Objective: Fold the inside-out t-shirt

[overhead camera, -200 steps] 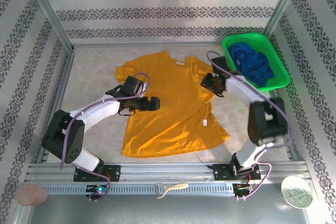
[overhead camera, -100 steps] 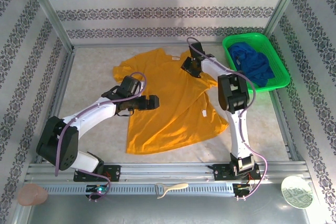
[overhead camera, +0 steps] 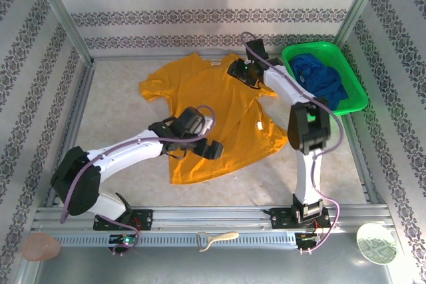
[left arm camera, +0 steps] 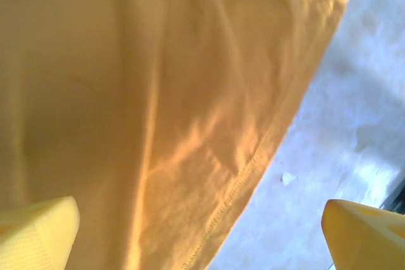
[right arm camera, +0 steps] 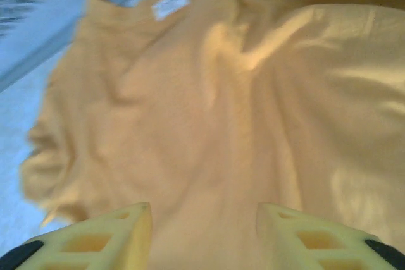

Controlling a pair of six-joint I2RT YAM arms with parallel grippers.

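Lying flat mid-frame, the inside-out t-shirt (overhead camera: pixel 200 88) awaits folding. The left gripper (overhead camera: pixel 212 149) hovers spread wide above its lower hem, and the right gripper (overhead camera: pixel 241 71) is half-parted and empty over the collar, likely to pick corners.

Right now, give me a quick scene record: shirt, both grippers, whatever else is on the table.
t-shirt: mustard, spread out mid-table, rumpled towards the basket side, collar label showing
left gripper: open, over the shirt's hem edge, nothing held
right gripper: jaws apart, above the shirt near the collar, no cloth seen pinched
basket: green, far right corner, apart from the shirt
blue cloth: bunched inside the basket
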